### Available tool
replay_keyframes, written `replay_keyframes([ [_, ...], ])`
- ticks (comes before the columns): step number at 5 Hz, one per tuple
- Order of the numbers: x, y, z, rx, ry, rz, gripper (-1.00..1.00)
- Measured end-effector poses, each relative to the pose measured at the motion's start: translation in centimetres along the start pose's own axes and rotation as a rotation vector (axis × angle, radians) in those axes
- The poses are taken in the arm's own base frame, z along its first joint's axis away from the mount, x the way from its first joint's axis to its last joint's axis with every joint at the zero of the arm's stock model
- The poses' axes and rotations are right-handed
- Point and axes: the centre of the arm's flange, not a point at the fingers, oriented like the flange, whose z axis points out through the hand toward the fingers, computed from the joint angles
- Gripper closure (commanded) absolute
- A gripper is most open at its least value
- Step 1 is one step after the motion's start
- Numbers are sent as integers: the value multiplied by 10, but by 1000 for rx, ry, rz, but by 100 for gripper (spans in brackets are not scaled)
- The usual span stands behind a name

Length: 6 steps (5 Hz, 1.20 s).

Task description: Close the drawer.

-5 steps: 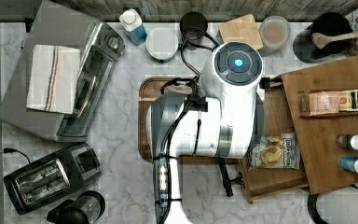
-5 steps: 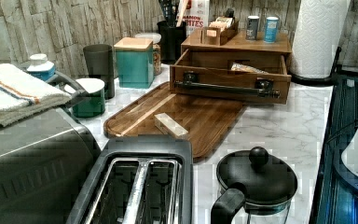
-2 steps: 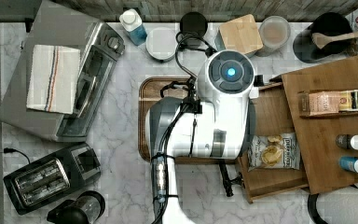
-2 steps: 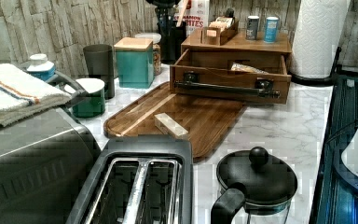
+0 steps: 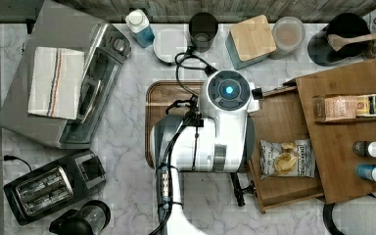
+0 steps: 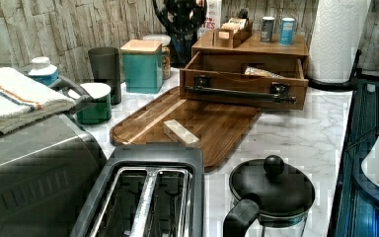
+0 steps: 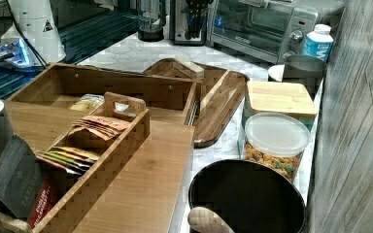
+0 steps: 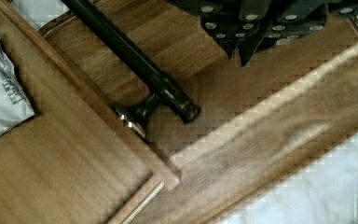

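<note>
We see the drawer (image 5: 279, 122) pulled well out of its bamboo cabinet (image 5: 347, 147), its open front facing the top view's left and its long axis running up and down the top view. In the left view the drawer (image 6: 244, 74) faces us, front panel toward the camera, with the black bar handle (image 6: 240, 94) stretched along the front and the dark wooden tray (image 6: 192, 123) lying directly before it, the drawer's front edge just over or touching the tray's far rim. A small pale block (image 6: 180, 133) rests on the tray, apart from the drawer. Inside the drawer lies a snack bag (image 5: 286, 159), against the side nearer the top view's bottom. In the wrist view the handle (image 8: 130, 60) crosses above the tray, its end post (image 8: 140, 114) fixed to the drawer's front corner, and the gripper (image 8: 242, 44) hangs just beside the bar without touching it; its fingers are nearly closed. The white arm (image 5: 210, 132) covers most of the tray in the top view. Open marble counter (image 6: 296, 143) spreads to the left view's right of the tray, bounded by a paper towel roll (image 6: 335, 39). On the left view's left stand a teal canister (image 6: 141, 66) and a dark cup (image 6: 104, 64), near the tray but clear of the drawer. A toaster (image 6: 143, 192) and a French press (image 6: 271, 192) sit nearest the left view's camera.
</note>
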Motion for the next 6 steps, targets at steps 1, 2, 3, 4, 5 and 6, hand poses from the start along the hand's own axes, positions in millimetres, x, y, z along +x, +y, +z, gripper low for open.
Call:
replay_keyframes([
  [1, -17, -4, 26, -20, -41, -158, 100],
  [2, -40, -15, 44, -35, -45, -261, 100],
  [3, -61, -31, 47, -46, 79, -405, 100],
  [4, -81, -41, 41, -43, 178, -540, 100],
  [5, -89, -45, 35, -46, 194, -639, 100],
  [6, -85, -42, 41, -54, 180, -682, 100],
])
